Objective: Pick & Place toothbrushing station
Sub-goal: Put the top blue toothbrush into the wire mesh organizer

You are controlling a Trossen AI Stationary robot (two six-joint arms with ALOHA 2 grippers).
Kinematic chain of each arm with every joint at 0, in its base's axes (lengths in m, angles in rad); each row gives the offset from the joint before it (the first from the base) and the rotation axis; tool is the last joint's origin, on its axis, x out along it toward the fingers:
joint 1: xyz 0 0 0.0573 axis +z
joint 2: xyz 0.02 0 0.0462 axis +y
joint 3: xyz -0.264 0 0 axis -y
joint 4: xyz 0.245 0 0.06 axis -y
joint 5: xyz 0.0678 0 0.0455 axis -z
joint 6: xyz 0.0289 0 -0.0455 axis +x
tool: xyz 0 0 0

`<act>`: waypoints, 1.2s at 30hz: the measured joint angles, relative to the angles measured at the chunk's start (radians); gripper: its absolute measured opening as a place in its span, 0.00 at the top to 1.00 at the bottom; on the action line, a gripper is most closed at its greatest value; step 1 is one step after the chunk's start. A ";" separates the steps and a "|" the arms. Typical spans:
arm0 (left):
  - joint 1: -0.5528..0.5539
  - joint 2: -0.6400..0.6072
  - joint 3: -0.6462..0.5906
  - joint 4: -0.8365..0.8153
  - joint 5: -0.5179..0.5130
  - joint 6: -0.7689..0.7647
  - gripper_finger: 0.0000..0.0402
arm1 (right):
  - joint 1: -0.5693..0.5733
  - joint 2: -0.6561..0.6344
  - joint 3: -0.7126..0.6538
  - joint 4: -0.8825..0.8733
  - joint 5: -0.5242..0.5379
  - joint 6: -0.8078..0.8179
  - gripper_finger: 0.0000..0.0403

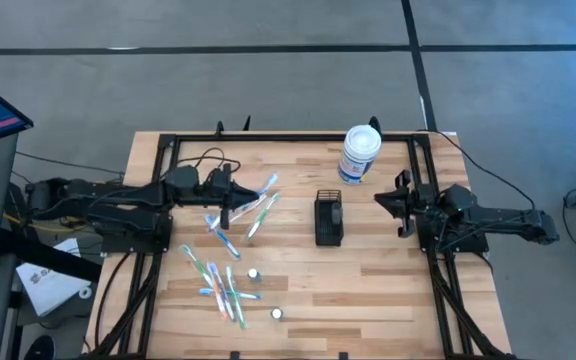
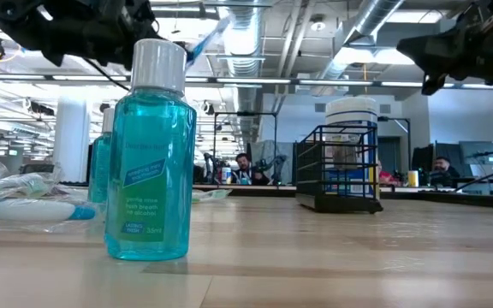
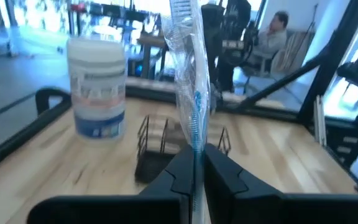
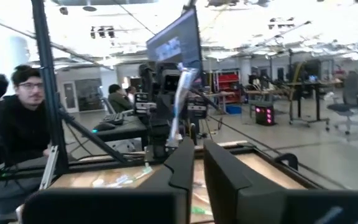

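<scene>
My left pincer [image 1: 236, 196] sits left of centre in the high view, clamped on a wrapped toothbrush [image 3: 188, 81] that stands up between its fingers in the left wrist view. My right pincer [image 1: 388, 203] hangs at the right, its fingers apart and holding nothing, with bare wood between it and the toothbrushing station [image 1: 329, 220]. That station, a small black wire caddy, stands upright just right of centre on the worktop [image 1: 388, 290]; in the left wrist view it lies straight ahead of my left pincer, beyond the held brush. The white canister [image 1: 360, 154] with a blue label stands near the top edge, up and to the right of the caddy and apart from it. A black frame rail [image 1: 298, 140] runs along the top edge and down both sides, so the open wood lies inside it: a broad clear band across the lower right, and a gap between caddy and right rail. More wrapped toothbrushes [image 1: 223, 285] lie scattered in the lower left, with others near my left pincer. In the low view a teal mouthwash bottle [image 2: 148, 154] stands close at the left of the frame. The surface is pale wood strips; beyond it are grey floor, desks, monitors and seated people [image 4: 23, 124].
</scene>
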 joint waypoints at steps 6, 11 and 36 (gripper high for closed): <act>0.000 0.134 0.000 0.149 -0.001 -0.008 0.98 | 0.043 0.095 0.000 0.101 0.005 -0.049 0.77; 0.000 0.235 0.001 0.336 0.017 -0.022 0.98 | 0.030 0.185 0.004 0.182 0.007 -0.047 0.66; -0.073 0.718 0.462 0.396 0.052 0.016 0.98 | -0.007 0.638 0.082 0.553 0.015 -0.073 0.58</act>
